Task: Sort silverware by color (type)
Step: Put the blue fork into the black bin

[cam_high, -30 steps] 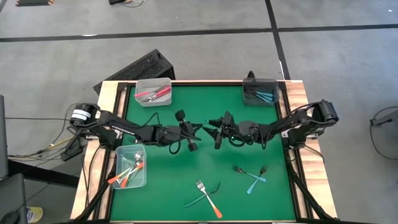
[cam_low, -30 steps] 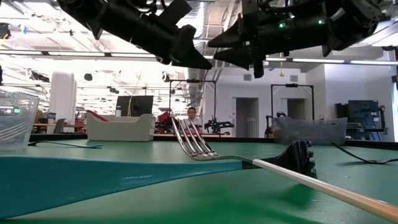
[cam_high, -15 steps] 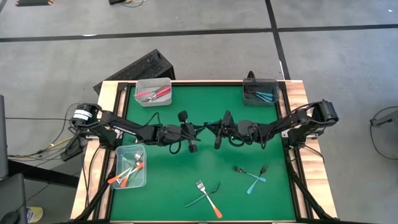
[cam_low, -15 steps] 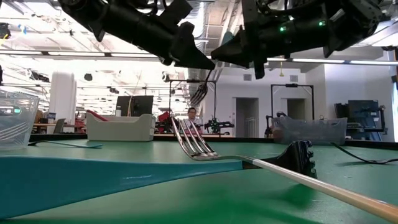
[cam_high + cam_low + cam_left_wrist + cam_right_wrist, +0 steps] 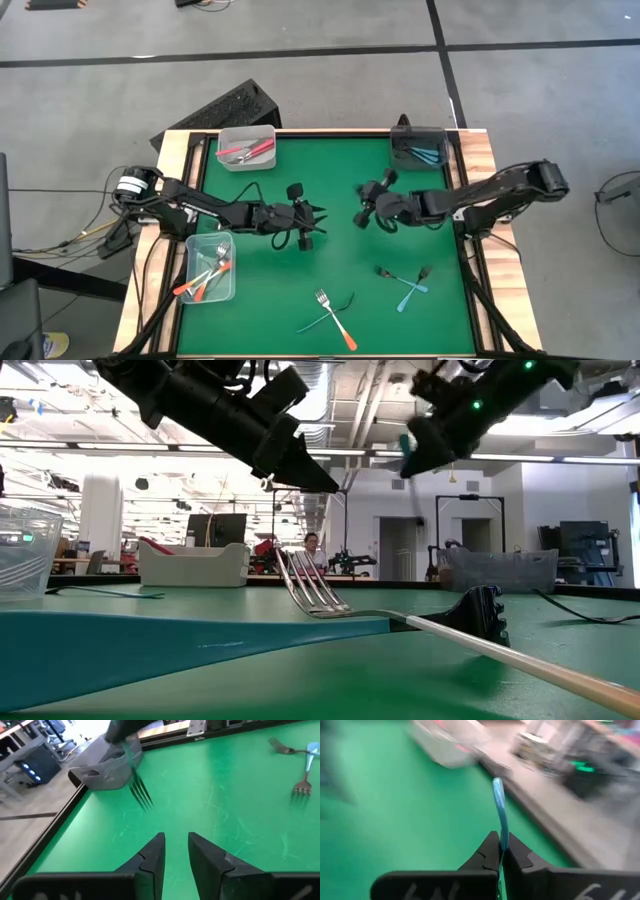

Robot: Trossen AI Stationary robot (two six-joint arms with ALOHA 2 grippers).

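Observation:
My right gripper (image 5: 362, 216) hangs over the middle of the green table, shut on a blue-handled fork (image 5: 141, 795). My left gripper (image 5: 318, 211) faces it from the left with a small gap between its fingers (image 5: 175, 852) and nothing in it. More silverware lies flat on the near part of the table: an orange-handled fork (image 5: 336, 320), a teal-handled one (image 5: 322, 321) and a crossed pair (image 5: 403, 279). My right gripper pinches the fork's blue handle (image 5: 502, 837) between its two fingers. The handle's free end (image 5: 497, 785) sticks out past the fingertips. In the left wrist view the fork slants down below the gripper, its tines (image 5: 143, 799) lowest and clear of the table.
A clear bin (image 5: 211, 268) with orange-handled pieces sits at the left edge. A light grey bin (image 5: 246, 149) with red ones is at the far left. A dark grey bin (image 5: 419, 148) with blue ones stands at the far right. Bare green mat lies between the arms and the far bins.
My right gripper has shut on the fork that my left gripper held out at mid-table. The left has let go. The right has then drawn back toward the table's right edge and turned, carrying the fork away from the left gripper, clear of the table.

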